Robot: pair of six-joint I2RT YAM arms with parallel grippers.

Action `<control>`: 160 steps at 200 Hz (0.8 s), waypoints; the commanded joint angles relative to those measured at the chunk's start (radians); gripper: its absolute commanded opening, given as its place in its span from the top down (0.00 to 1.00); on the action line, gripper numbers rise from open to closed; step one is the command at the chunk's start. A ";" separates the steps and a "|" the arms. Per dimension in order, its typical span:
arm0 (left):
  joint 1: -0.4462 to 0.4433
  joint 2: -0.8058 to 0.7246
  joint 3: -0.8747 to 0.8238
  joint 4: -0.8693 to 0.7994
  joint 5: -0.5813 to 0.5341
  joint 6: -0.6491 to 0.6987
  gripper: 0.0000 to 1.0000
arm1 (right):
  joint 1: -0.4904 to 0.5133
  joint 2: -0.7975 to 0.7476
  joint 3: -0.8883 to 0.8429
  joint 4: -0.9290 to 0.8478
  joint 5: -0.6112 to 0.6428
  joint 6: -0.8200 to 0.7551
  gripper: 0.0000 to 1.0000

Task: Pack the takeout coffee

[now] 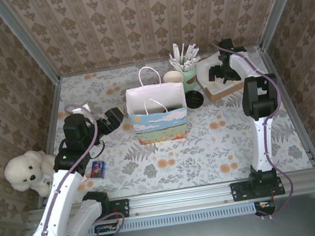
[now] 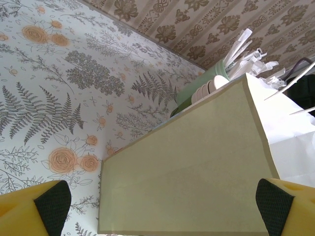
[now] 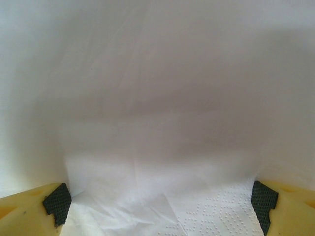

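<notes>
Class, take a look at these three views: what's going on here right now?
The left gripper is open and sits close beside the left side of the upright paper bag in the middle. The right gripper, also open, hangs just over white napkins at the back right. A stack of cream paper cups stands behind the bag next to the green cup of sticks, held by neither gripper, and the coffee cup with its dark lid is already in the bag.
</notes>
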 commanded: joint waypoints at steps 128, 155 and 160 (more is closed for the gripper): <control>0.006 0.064 0.008 0.022 -0.026 -0.002 0.00 | -0.025 0.303 0.466 -0.045 0.078 0.084 0.37; 0.006 0.068 0.007 0.023 -0.023 0.002 0.00 | -0.022 0.266 0.438 -0.009 0.087 0.049 0.55; 0.006 0.069 0.007 0.023 -0.024 0.001 0.00 | -0.021 0.258 0.432 0.001 0.089 0.042 0.58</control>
